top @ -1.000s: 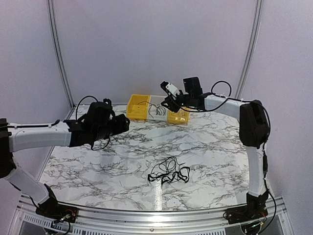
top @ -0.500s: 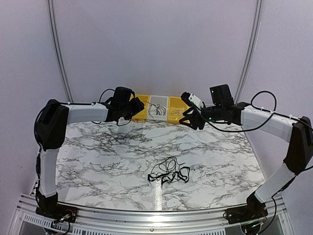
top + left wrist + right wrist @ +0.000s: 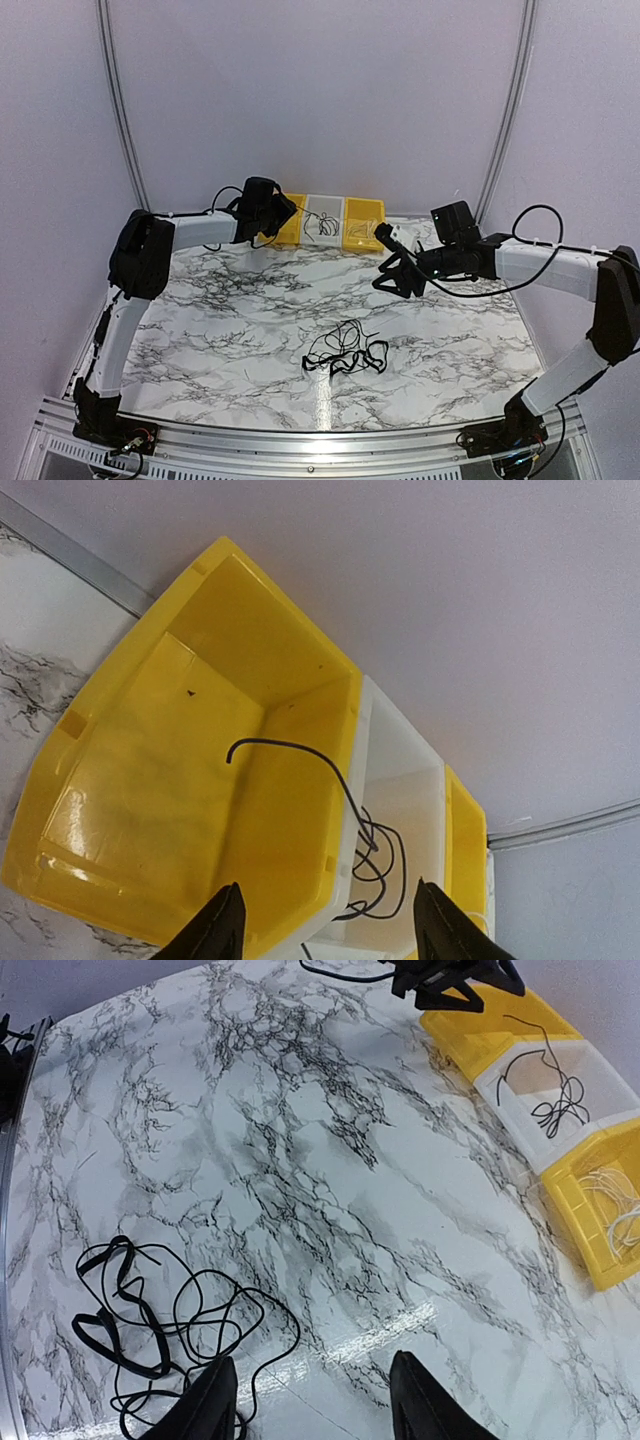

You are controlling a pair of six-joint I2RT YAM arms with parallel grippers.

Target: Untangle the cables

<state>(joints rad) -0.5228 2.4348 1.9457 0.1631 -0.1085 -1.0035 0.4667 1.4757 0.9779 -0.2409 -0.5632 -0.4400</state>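
Underneath, glossy marble-pattern table (image 3: 250,320); lilac walls (image 3: 320,100) behind; cables (image 3: 345,352) tangled centrally.

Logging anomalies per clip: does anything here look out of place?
Yes: the black cable coiled in the white bin is not fully inside; one end arcs over the wall into the left yellow bin.

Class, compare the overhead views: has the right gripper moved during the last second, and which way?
Yes. The right gripper has drawn back from the row of bins at the far edge, nearer to the cables.
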